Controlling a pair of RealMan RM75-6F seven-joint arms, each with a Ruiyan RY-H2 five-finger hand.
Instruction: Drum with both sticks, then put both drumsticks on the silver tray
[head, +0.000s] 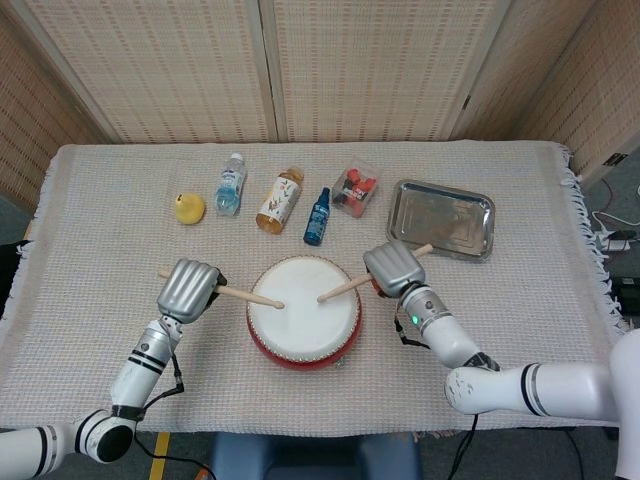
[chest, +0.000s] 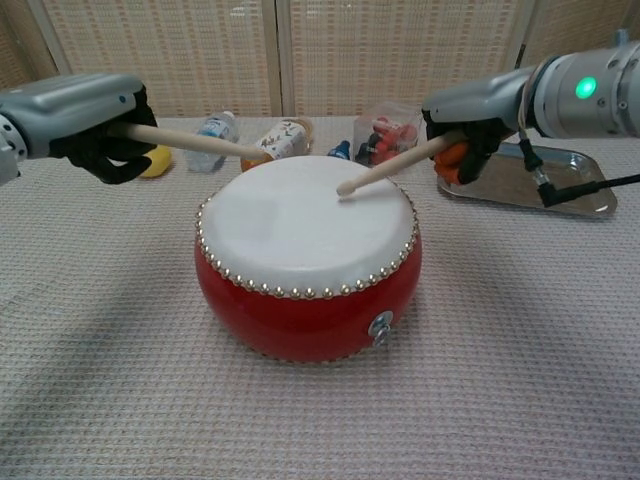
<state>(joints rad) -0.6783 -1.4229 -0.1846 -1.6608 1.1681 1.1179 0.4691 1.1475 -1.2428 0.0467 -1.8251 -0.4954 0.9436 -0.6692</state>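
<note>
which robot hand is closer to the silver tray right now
The right robot hand: it sits just off the silver tray's near left corner. The left robot hand is across the drum, far to the tray's left.

No legible text on any bottle label.

The drum (head: 303, 312) sits at the table's near middle. Left of it, the left hand (head: 187, 289) grips a drumstick (head: 247, 296) reaching over the drumhead; right of it, the right hand (head: 394, 268) grips another drumstick (head: 346, 288). The silver tray (head: 441, 219) lies beyond the drum's right.
</note>
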